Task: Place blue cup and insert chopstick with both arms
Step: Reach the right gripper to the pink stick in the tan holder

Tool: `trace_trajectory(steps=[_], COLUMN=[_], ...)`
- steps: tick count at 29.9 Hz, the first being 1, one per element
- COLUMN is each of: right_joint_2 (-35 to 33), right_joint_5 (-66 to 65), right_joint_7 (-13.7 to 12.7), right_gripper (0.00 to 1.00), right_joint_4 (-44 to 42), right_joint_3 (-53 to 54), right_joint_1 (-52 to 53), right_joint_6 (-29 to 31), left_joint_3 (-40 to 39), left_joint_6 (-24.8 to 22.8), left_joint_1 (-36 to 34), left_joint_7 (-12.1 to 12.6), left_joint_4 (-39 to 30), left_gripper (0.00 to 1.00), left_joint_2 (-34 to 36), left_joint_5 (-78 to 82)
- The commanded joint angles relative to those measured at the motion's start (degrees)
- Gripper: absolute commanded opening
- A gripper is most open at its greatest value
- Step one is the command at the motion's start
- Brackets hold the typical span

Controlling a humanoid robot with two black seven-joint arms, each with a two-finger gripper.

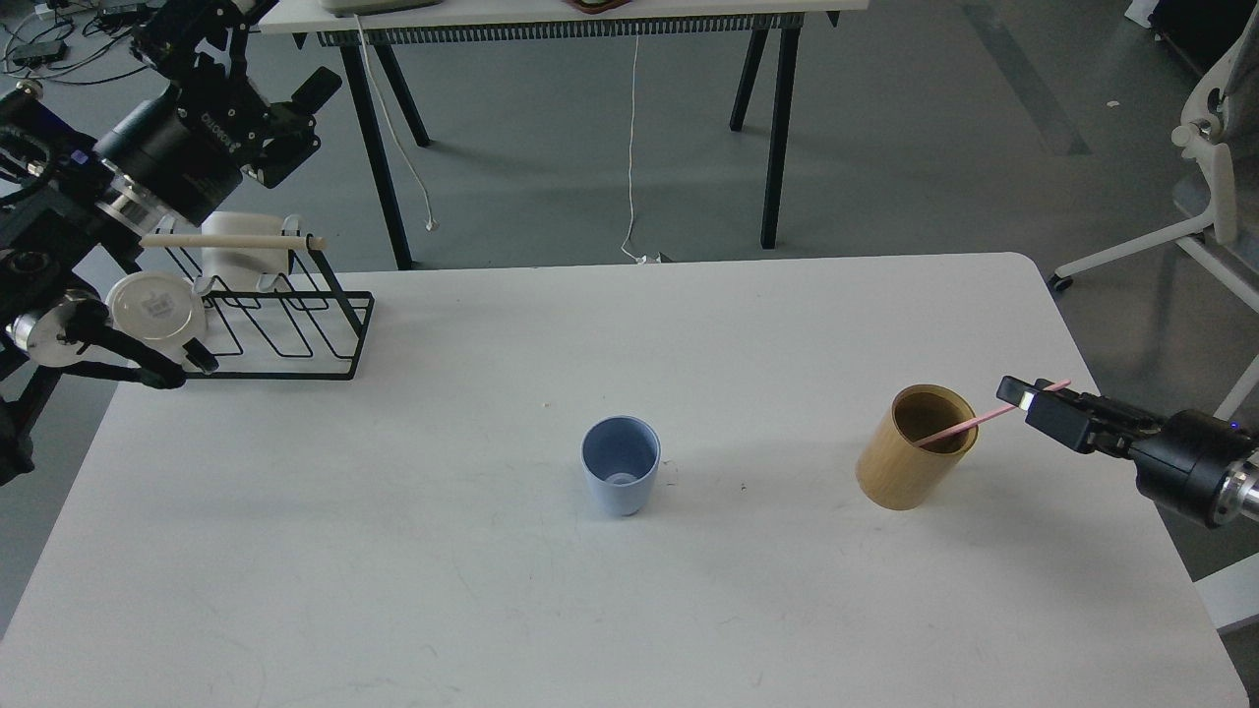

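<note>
The blue cup [621, 479] stands upright and empty at the middle of the white table [393, 551]. To its right a bamboo holder [915, 448] holds a pink chopstick [959, 425] that leans up to the right. My right gripper [1035, 403] is at the chopstick's upper end. Its fingers stand on either side of the stick with a small gap, and the pink tip shows past them. My left gripper [307, 123] is open and empty. It is raised high at the far left, above the dish rack and far from the cup.
A black wire dish rack [285, 315] stands at the table's back left corner, with a white lidded container [155, 307], a white holder [246, 258] and a pale stick [231, 240] across its top. A trestle table stands behind, and an office chair [1215, 187] at right.
</note>
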Motion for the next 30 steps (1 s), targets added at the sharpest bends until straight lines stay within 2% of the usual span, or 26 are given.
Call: trace_trajectory(steps=[1, 8, 25, 30], right_joint_2=[0.08, 0.08, 0.08, 0.17], right_joint_5=[0.00, 0.00, 0.18, 0.09], right_joint_7=[0.00, 0.00, 0.00, 0.00], right_gripper=[0.43, 0.31, 0.22, 0.15], right_joint_4=[0.03, 0.11, 0.29, 0.29], right_joint_3=[0.09, 0.18, 0.18, 0.18], right_joint_1=[0.05, 0.05, 0.05, 0.05], right_joint_6=[0.00, 0.00, 0.00, 0.00], left_joint_3=[0.00, 0.09, 0.09, 0.09], left_joint_6=[0.00, 0.00, 0.00, 0.00], left_joint_1=[0.09, 0.09, 0.09, 0.09], left_joint_7=[0.00, 0.00, 0.00, 0.00], left_joint_4=[0.11, 0.90, 1.61, 1.61], left_gripper=[0.99, 0.99, 0.99, 0.99], left_joint_2=[0.00, -0.09, -1.14, -1.14], left_joint_5=[0.00, 0.00, 0.00, 0.00])
